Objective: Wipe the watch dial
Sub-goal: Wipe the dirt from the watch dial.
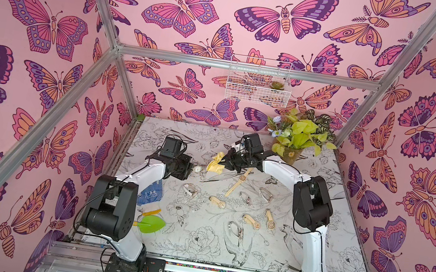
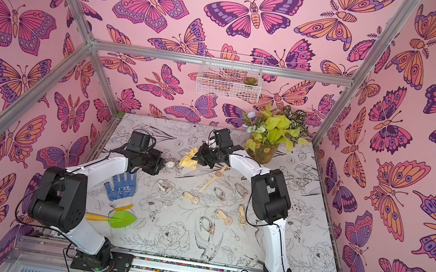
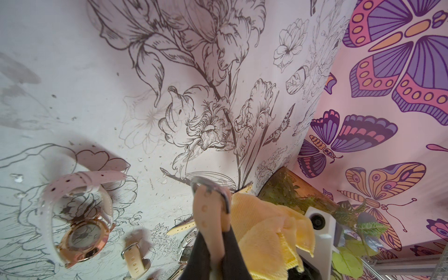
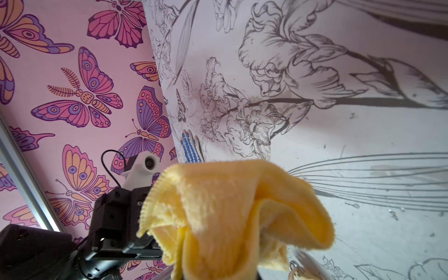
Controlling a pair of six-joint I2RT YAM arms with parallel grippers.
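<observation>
My left gripper [image 1: 191, 168] is shut on the peach strap [image 3: 210, 219] of a watch [image 1: 197, 169] and holds it off the table; the small round dial faces the right arm. In the left wrist view the black fingers [image 3: 201, 257] pinch the strap, and its buckle end [image 3: 209, 186] sticks out beyond them. My right gripper [image 1: 225, 163] is shut on a bunched yellow cloth [image 1: 216, 162]. The cloth [image 3: 266, 232] hangs right beside the watch case; whether they touch I cannot tell. In the right wrist view the cloth [image 4: 230, 213] hides the right jaws.
Several more watches lie on the flower-print table [image 1: 311, 248], one with a rose-gold case [image 3: 82, 237]. A blue dotted glove [image 2: 120, 186] and a green trowel [image 2: 122, 219] lie by the left arm. A potted plant [image 1: 290, 152] stands at the back, under a wire basket [image 1: 258, 86].
</observation>
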